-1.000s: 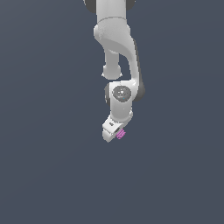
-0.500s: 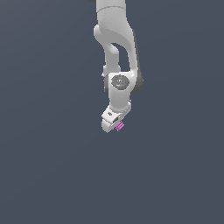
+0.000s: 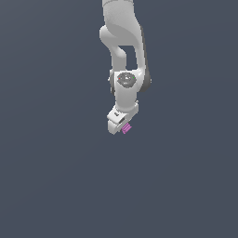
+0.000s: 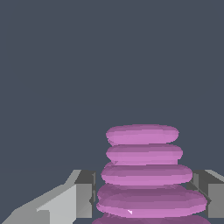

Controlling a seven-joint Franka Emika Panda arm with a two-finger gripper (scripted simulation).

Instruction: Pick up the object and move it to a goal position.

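Observation:
The object (image 3: pixel 126 128) is a tiny magenta-pink ridged block sticking out from the tip of the white arm in the exterior view. My gripper (image 3: pixel 120 126) holds it, shut on its sides. In the wrist view the object (image 4: pixel 146 175) fills the space between the two grey fingers (image 4: pixel 83 194), its stacked ridges reaching away from the camera. My gripper (image 4: pixel 146 205) presses it from both sides. The arm hangs down from the top of the exterior view.
A plain dark grey-blue background surrounds the arm in both views. No other objects, edges or goal marker show.
The arm has drawn upward in the exterior view, carrying the object with it. The grip on the object is unchanged.

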